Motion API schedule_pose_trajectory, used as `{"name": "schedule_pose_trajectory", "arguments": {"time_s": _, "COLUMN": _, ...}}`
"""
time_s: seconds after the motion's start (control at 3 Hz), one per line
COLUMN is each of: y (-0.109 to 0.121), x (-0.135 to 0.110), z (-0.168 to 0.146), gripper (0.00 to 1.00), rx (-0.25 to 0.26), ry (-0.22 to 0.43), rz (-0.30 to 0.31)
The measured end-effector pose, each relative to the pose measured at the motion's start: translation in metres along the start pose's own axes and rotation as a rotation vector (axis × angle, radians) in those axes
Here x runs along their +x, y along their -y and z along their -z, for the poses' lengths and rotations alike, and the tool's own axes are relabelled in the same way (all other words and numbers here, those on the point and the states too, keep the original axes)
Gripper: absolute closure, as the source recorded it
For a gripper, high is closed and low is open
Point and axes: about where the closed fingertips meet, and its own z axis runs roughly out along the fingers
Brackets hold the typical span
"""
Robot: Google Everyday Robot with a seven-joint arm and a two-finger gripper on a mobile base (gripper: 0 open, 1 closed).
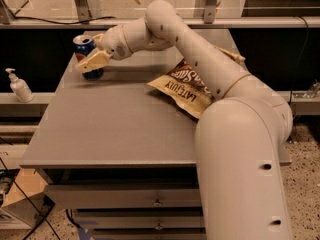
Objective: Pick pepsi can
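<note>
The pepsi can (83, 45), blue with a silver top, stands upright at the back left corner of the grey table (115, 129). My gripper (86, 54) reaches in from the right and sits around the can. One cream finger (93, 61) crosses the can's front and hides its middle, and the other lies behind it. The jaws look open, with the can between them. The can's base still rests on the table.
A brown chip bag (187, 86) lies at the table's right, partly under my arm. A white pump bottle (19, 86) stands on a lower ledge to the left. Drawers (155, 201) are under the table, and a cardboard box (15, 204) is on the floor at the left.
</note>
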Motion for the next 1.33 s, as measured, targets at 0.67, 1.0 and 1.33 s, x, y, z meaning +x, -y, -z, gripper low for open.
{"name": "schedule_pose_trajectory", "arguments": {"time_s": 0.67, "y": -0.005, "x": -0.027, "z": 0.038, "gripper": 0.86, "rx": 0.074, "ry": 0.056, "rz": 0.049}}
{"name": "schedule_pose_trajectory", "arguments": {"time_s": 1.0, "y": -0.009, "x": -0.066, "z": 0.083, "gripper": 1.00, "rx": 0.116, "ry": 0.052, "rz": 0.163}}
{"name": "schedule_pose_trajectory", "arguments": {"time_s": 1.33, "y": -0.012, "x": -0.115, "z": 0.139, "gripper": 1.00, "rx": 0.167, "ry": 0.054, "rz": 0.281}}
